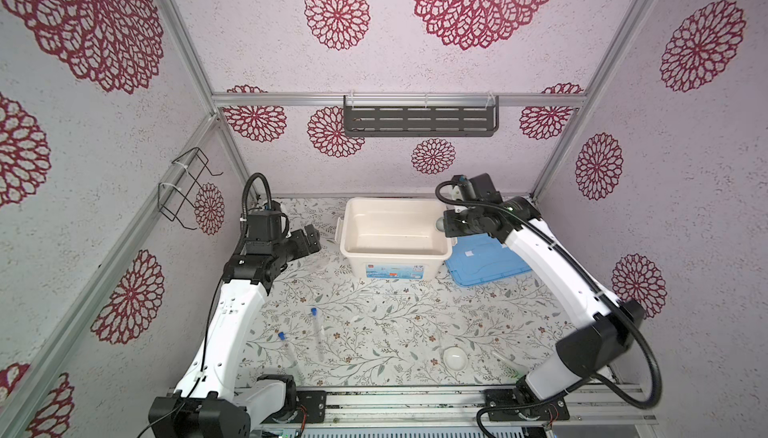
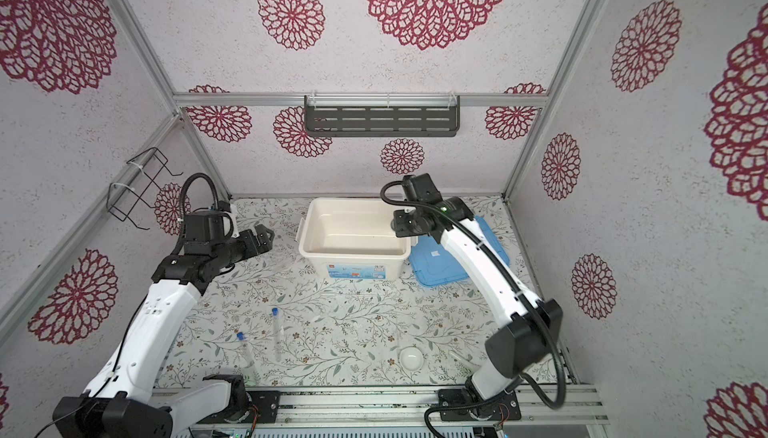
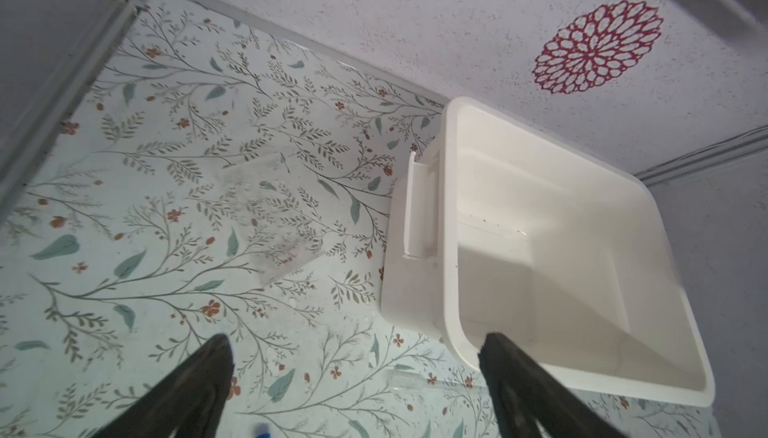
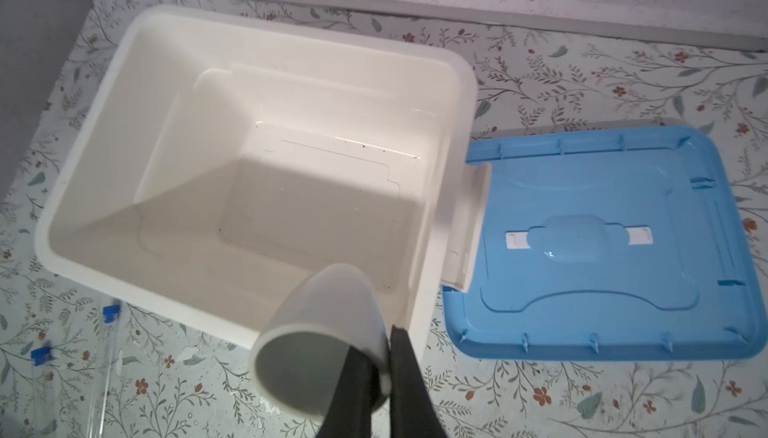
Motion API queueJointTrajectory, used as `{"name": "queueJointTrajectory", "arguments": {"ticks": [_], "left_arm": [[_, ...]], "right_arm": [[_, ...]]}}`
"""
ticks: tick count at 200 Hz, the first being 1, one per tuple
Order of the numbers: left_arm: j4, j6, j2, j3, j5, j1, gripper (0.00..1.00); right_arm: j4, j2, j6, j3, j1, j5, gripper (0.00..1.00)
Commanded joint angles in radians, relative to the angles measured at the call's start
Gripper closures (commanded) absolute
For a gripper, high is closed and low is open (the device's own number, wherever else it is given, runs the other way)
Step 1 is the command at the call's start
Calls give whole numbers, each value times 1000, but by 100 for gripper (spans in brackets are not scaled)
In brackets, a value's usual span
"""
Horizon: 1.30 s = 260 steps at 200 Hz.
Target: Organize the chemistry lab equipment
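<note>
Right gripper (image 4: 384, 348): jaws pressed together on the wall of a white dish (image 4: 328, 311), one finger inside the rim and one outside. The dish is tipped on its side, its mouth toward the wrist camera. In a top view the dish (image 1: 439, 224) sits at the right-hand rim of the white bin (image 1: 348, 224), off the tabletop (image 1: 395, 311); contact with the rim cannot be told. The bin interior shows nothing but a few dark specks. The blue lid (image 1: 486, 265) lies flat just beside the bin's right side. Left gripper (image 3: 355, 340): fingers spread wide, nothing between them, hovering left of the bin. The clear tube rack (image 3: 270, 224) lies on the tabletop left of the bin, beyond the fingertips in the left wrist view and hard to make out. Near the front left, a blue-capped tube (image 1: 318, 338) and a second blue-capped tube (image 1: 291, 355) lie flat, side by side but apart, caps toward the bin. At front right rests a second white dish (image 1: 455, 358), with the pale stick (image 1: 505, 359) near it, by the right arm's base.
</note>
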Motion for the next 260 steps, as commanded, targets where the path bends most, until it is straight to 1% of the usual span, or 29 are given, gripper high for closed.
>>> {"name": "queueJointTrajectory", "arguments": {"ticks": [1,41,67,99,108,119,130,142,156,189,203,225,238,252,260], "left_arm": [[-82,-39,62,22,111,-28,3],[-42,-70,102,14,89,-83,3],[-59,-89,117,12,42,-88,3],[-64,-88,123,7,45,-88,3],[-64,-86,121,4,39,-89,3],[-64,-65,120,3,24,-89,3],[-79,-42,123,20,10,-88,3],[-118,-22,126,54,-7,-89,3],[-137,-11,121,70,-14,-89,3],[-130,3,101,57,-29,-89,3],[-133,-13,81,49,-20,-89,3],[-59,-25,31,-20,-7,-89,3],[-50,-44,1,-38,-31,-89,3],[-44,-63,-35,-54,-70,-89,3],[-22,-64,-60,-74,-93,-89,3]], "right_arm": [[-62,129,-46,148,31,-6,100],[-170,397,-107,373,83,103,100],[-239,534,-107,486,84,87,100],[-279,636,-67,520,84,22,100],[-285,660,-50,520,84,28,100],[-294,689,-6,526,84,70,100],[-302,714,26,527,83,85,100],[-306,731,57,527,83,84,100],[-298,750,72,527,83,51,99],[-288,755,96,532,83,45,85],[-277,730,97,534,83,42,80],[-252,666,91,535,83,59,74],[-236,620,92,536,81,72,67],[-217,567,93,534,81,67,55],[-206,538,95,533,83,67,52]]}}
